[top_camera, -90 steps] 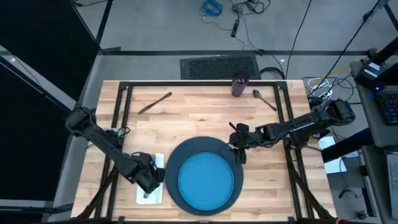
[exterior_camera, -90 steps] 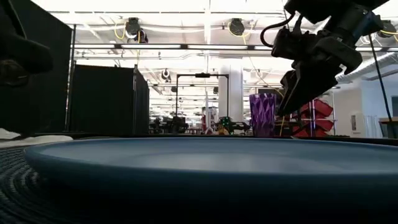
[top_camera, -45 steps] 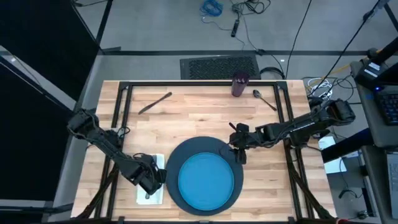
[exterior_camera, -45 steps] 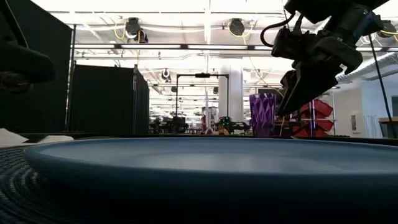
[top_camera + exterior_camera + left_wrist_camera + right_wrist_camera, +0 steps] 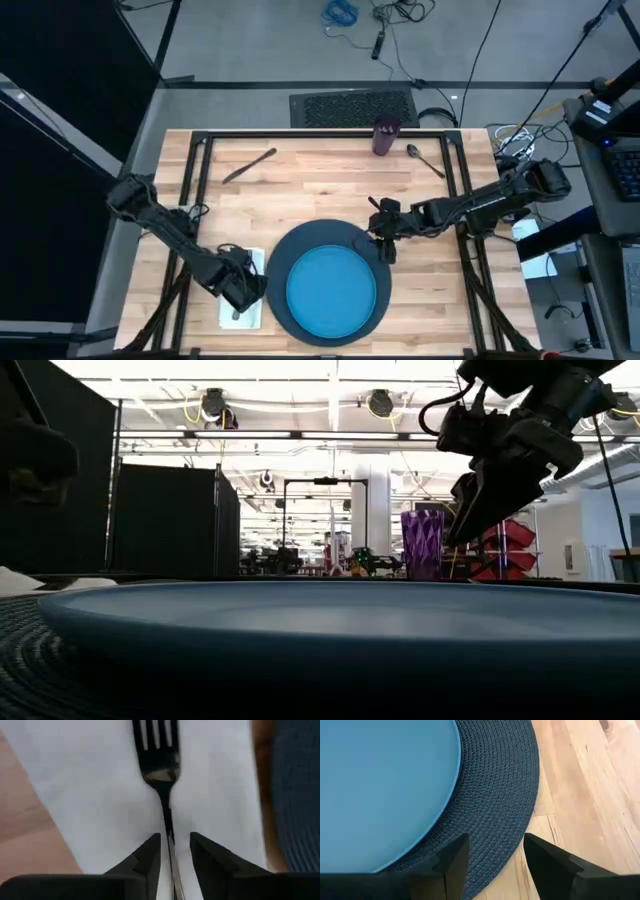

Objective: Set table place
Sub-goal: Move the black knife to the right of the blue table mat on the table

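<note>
A metal fork [image 5: 160, 770] lies on the white napkin [image 5: 100, 795], left of the navy disc [image 5: 290, 250] that carries the blue plate [image 5: 330, 293]. My left gripper [image 5: 175, 842] is open low over the napkin. Its fingers stand on either side of the fork's handle, and I see no touch. My right gripper [image 5: 386, 248] hangs open above the disc's far right edge [image 5: 505, 795], holding nothing. The knife [image 5: 250, 165] lies at the far left. The spoon [image 5: 425, 160] and the purple cup [image 5: 386, 135] are at the far right.
Black frame rails [image 5: 200, 160] run along the table's sides and far edge. Bare planks [image 5: 320, 190] lie between the disc and the far items. In the low view the plate's rim [image 5: 300, 610] fills the foreground, with the cup [image 5: 422, 545] behind it.
</note>
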Controlling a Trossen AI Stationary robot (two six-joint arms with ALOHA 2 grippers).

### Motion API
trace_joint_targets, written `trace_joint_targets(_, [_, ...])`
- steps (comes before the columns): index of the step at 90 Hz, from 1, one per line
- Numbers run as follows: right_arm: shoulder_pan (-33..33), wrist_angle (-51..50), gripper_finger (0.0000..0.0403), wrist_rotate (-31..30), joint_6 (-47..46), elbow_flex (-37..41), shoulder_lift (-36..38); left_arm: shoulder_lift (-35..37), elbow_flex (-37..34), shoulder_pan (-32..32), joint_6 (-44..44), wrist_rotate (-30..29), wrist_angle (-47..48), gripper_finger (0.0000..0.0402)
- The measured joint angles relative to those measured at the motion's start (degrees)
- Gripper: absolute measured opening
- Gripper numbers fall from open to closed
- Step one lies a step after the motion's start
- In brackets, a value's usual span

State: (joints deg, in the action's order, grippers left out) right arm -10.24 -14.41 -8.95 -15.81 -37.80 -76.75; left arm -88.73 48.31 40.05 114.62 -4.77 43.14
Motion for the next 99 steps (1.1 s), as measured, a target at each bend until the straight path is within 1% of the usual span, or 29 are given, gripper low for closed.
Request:
trace_joint_targets(9, [0.00,0.22,0.0176,0.00,0.00,0.00,0.00,2.80,0.00,-1.00,-1.65,-3.72,-0.26,0.0100])
trace_joint_targets(14, [0.00,0.42,0.0176,0.00,0.00,0.00,0.00,4.23,0.00,-1.90,-3.36,-4.70,-0.29,0.0101])
trace_joint_targets(20, [0.00,1.06,0.0176,0.00,0.01,0.00,0.00,6.04,-0.01,-3.01,-6.10,-5.94,0.09,0.0101])
trace_joint_targets(24, [0.00,1.40,0.0176,0.00,0.17,0.00,0.00,7.35,-0.02,-3.72,-8.42,-8.20,0.02,0.0101])
trace_joint_targets(34, [0.00,2.82,0.0176,-0.02,1.12,0.00,0.00,10.43,-0.02,-5.20,-16.67,-17.66,-0.55,0.0101])
trace_joint_targets(47, [0.06,5.22,0.0176,-0.12,1.92,0.00,0.00,13.74,-0.02,-6.93,-31.82,-30.97,-3.83,0.0101])
trace_joint_targets(59, [0.11,8.80,0.0176,-0.22,1.92,0.00,0.00,14.73,0.00,-8.51,-44.31,-43.21,-5.54,0.0101])
trace_joint_targets(62, [0.11,10.00,0.0176,-0.24,1.92,0.00,0.00,14.68,0.00,-8.90,-45.75,-45.74,-5.14,0.0101])
trace_joint_targets(69, [0.11,13.74,0.0176,-0.19,0.51,0.00,0.00,14.02,0.00,-9.91,-43.34,-50.69,-6.04,0.0101])
trace_joint_targets(73, [0.11,15.97,0.0176,-0.09,-0.75,0.00,0.00,13.31,0.00,-10.53,-44.68,-53.85,-6.76,0.0101])
trace_joint_targets(76, [0.11,17.97,0.0176,-0.09,-1.56,0.00,0.00,12.75,0.00,-10.82,-48.17,-55.78,-7.48,0.0101])
trace_joint_targets(81, [0.11,22.04,0.0176,-0.06,-2.15,0.00,-0.22,11.67,-0.02,-11.21,-56.60,-58.42,-9.51,0.0101])
trace_joint_targets(92, [0.00,30.48,0.0176,0.15,-2.63,0.00,-1.26,11.08,-0.02,-12.39,-74.80,-63.78,-16.87,0.0101])
trace_joint_targets(99, [0.24,35.40,0.0176,0.20,-3.23,0.00,-2.41,11.17,-0.02,-13.91,-84.44,-65.17,-20.51,0.0101])
